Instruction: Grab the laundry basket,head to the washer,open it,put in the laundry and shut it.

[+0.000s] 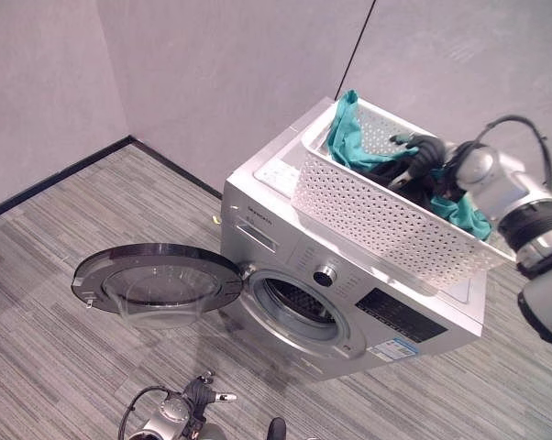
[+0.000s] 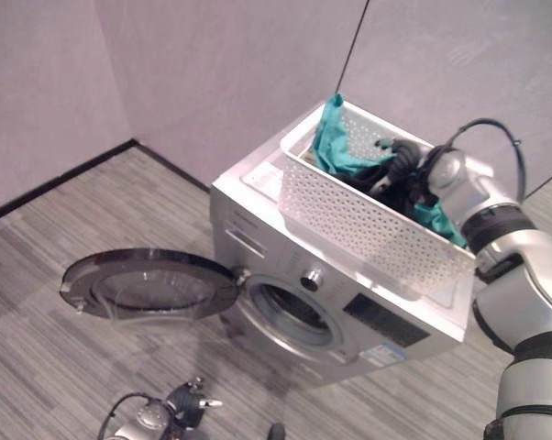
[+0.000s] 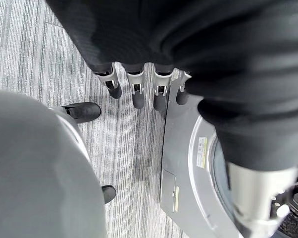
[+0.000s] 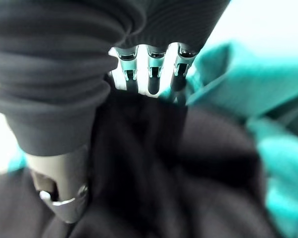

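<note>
Right, my right hand (image 2: 406, 158) is down inside the white laundry basket (image 1: 368, 215), which sits on top of the washer (image 1: 349, 302), tilted across its lid. In the right wrist view my fingers (image 4: 151, 74) are pushed into a black garment (image 4: 178, 173), tips partly buried in the fabric, thumb (image 4: 60, 188) lying alongside against the same cloth. Fingers look fairly straight, but w/ the tips hidden I can't tell if they've actually closed on it. Teal cloth (image 4: 268, 94) lies just beside the black one; in the head views teal cloth also hangs up over the basket's far rim (image 1: 345, 133).

Washer door (image 1: 157, 280) is swung wide open to my left, standing upright on its side hinge, drum opening (image 1: 299, 302) exposed. No laundry visible in the drum.

My left hand (image 1: 198, 396) hangs low near the floor, in front of the washer & below the door. Left wrist view: fingers (image 3: 136, 89) straight, relaxed, holding nothing, thumb apart; washer front (image 3: 188, 168) & grey striped floor (image 3: 40, 49) past them.
</note>
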`<state>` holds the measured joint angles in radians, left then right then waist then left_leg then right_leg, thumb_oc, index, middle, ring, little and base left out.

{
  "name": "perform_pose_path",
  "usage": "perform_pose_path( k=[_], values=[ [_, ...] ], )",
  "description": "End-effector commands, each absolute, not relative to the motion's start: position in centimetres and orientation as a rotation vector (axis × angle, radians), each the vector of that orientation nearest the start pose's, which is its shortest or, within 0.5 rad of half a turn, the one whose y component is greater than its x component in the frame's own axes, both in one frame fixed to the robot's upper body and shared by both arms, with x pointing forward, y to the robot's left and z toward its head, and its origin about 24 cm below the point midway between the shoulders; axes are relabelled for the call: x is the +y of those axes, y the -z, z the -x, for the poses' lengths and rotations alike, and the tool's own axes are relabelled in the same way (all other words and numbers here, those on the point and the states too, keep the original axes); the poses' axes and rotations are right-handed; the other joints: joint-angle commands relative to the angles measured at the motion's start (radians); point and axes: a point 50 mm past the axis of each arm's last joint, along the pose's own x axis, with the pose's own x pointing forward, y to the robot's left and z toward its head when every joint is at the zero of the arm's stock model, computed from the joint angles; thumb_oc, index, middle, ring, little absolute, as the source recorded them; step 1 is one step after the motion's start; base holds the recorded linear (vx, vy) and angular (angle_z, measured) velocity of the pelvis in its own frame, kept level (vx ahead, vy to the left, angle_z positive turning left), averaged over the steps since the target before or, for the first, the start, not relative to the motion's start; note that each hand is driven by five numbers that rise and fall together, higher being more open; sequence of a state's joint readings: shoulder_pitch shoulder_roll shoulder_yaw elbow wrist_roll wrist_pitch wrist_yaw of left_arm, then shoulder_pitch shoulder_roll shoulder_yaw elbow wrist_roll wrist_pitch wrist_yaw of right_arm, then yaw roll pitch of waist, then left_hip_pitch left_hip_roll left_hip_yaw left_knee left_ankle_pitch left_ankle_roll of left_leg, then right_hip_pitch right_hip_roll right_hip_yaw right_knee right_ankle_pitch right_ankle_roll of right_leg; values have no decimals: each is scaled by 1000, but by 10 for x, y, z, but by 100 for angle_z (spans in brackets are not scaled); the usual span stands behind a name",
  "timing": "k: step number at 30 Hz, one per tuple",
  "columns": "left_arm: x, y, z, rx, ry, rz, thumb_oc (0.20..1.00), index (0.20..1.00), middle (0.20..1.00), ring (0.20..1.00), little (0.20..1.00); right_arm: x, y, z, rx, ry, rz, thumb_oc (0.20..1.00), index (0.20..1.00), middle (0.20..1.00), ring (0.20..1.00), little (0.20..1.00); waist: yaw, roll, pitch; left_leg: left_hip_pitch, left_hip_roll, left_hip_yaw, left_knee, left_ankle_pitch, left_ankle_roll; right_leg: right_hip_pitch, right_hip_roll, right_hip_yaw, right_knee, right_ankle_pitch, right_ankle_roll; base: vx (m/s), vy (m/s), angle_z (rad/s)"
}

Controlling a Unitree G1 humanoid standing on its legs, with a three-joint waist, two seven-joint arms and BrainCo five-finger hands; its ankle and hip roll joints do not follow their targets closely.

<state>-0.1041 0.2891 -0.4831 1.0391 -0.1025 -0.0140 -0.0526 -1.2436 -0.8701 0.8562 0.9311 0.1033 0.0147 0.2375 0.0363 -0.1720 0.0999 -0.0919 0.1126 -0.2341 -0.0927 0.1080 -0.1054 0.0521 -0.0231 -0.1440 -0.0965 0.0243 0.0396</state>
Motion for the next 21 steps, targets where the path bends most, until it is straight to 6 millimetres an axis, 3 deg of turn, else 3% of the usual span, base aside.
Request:
perform_pose_path(
  k=[1,5,11,21],
  values=[
    [193,146,-152,1014,344,-463,1000,1000,1000,1000,1000,-287,-308,-389,-44,87,1090,1000,1000,1000,1000,1000,19,-23,-5,159,30,83,5,-206,53,-34,-61,34,9,-29,39,0,0,0],
    [192,146,-150,1015,350,-460,1000,1000,1000,1000,1000,-301,-310,-382,-21,116,1082,1000,1000,1000,1000,1000,10,-22,-12,167,31,96,5,-211,53,-33,-61,40,9,-28,42,6,4,-2],
    [187,145,-153,996,358,-447,1000,1000,1000,1000,1000,-317,-292,-377,63,114,1106,1000,1000,1000,1000,1000,4,-22,-10,172,33,103,5,-213,53,-33,-61,41,9,-27,42,8,-5,-8],
    [186,146,-149,993,348,-415,1000,1000,1000,1000,1000,-325,-277,-374,117,102,1116,1000,1000,1000,1000,1000,8,-1,16,163,30,105,5,-207,51,-44,-63,40,9,-26,44,1,-2,0]
  ],
)
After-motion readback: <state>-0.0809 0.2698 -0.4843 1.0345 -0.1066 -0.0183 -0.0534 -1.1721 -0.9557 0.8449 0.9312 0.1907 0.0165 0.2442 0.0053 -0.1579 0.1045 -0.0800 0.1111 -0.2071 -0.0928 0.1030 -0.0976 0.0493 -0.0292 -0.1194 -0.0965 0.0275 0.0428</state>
